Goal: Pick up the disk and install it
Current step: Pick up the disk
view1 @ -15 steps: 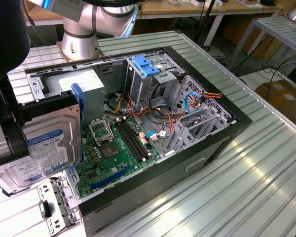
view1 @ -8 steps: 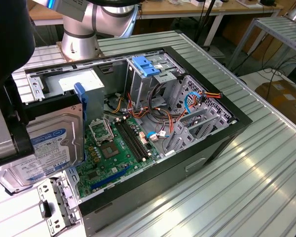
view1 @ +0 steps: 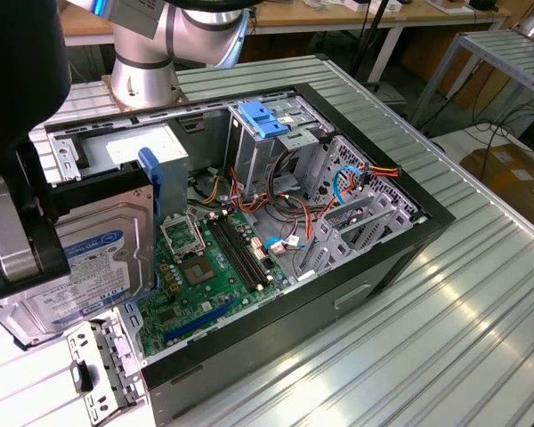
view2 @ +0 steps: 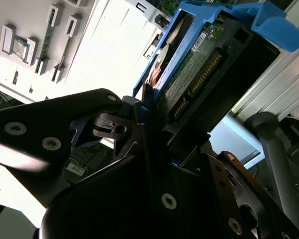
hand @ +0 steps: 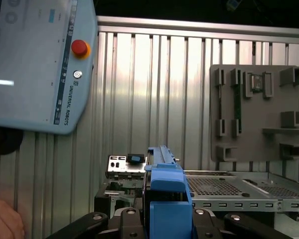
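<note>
Ribbed metal tabletop (view1: 445, 294) carries an open computer case (view1: 276, 205), desks (view1: 338, 18) behind. The gripper (hand: 164, 219) clamps the disk (view1: 80, 267); the first wrist view shows a control tablet (hand: 35, 64).

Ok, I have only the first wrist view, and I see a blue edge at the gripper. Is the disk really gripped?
Observer: Yes. In the second wrist view the gripper is shut on the disk; its green board side shows.
Operator: Is it in the computer already?
Observer: No. At the exterior view's left it hangs tilted, label showing, not seated in the open case.
Operator: Anything blue inside?
Observer: A light-blue latch on the drive cage.
</note>
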